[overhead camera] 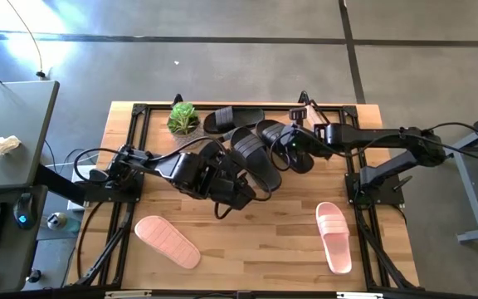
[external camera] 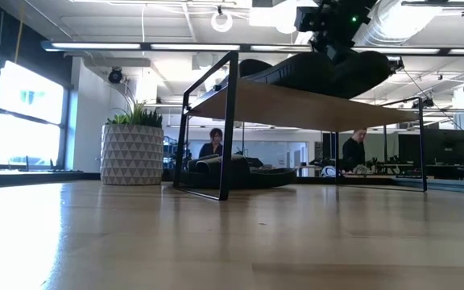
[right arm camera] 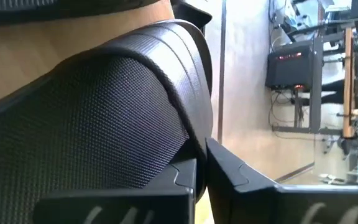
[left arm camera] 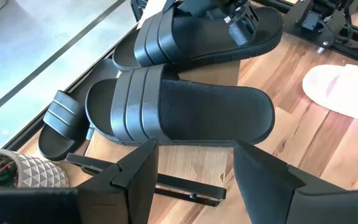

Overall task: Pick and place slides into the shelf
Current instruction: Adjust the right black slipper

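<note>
The shelf's wood board point(left arm camera: 219, 73) carries two black slides side by side. One black slide point(left arm camera: 185, 112) lies flat on it, just ahead of my open left gripper point(left arm camera: 194, 149), which touches nothing. My right gripper point(overhead camera: 293, 143) is shut at the other black slide point(left arm camera: 204, 37), which is farther along the board. A third black slide point(overhead camera: 233, 119) lies on the table by the shelf's far side. Two pink slides point(overhead camera: 167, 241) point(overhead camera: 334, 237) lie flat on the table's near half. In the low view the shelf point(external camera: 296, 101) stands with dark slides on top. My right gripper is shut at the black slide's side rim point(right arm camera: 188, 140) with nothing between its two fingers point(right arm camera: 229, 174), beside the footbed and behind the strap. It comes at the rim from above and from the table's right, across the slide's length. The slide sits level at the board; whether it rests there I cannot tell.
A potted green plant point(overhead camera: 183, 119) stands at the table's far edge, left of the shelf. The shelf's thin black frame point(external camera: 225, 121) rises around the board. Cables run along both arms. Bare wood lies between the two pink slides point(overhead camera: 256, 241).
</note>
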You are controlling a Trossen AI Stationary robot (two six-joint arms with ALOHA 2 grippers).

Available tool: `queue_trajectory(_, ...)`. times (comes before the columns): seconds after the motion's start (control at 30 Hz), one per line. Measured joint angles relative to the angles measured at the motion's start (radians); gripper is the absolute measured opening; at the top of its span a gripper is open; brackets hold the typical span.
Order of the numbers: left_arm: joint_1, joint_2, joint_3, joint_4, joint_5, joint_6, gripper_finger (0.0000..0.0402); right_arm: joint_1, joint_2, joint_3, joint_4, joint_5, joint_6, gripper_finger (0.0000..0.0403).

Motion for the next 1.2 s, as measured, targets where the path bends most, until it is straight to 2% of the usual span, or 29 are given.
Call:
queue_trajectory(0.43, 0.000, 0.000, 0.000, 0.000, 0.000, 0.001, 0.0189, 0.014, -0.001, 0.000, -0.001, -0.060, 0.128, 0.0011)
queue_trajectory(0.9, 0.000, 0.000, 0.000, 0.000, 0.009, 0.002, 0.0189, 0.006, -0.001, 0.000, 0.009, -0.077, 0.127, 0.0114)
queue_trajectory(1.2, 0.000, 0.000, 0.000, 0.000, 0.009, 0.002, 0.0188, 0.006, -0.073, 0.000, -0.007, -0.062, 0.121, 0.0130)
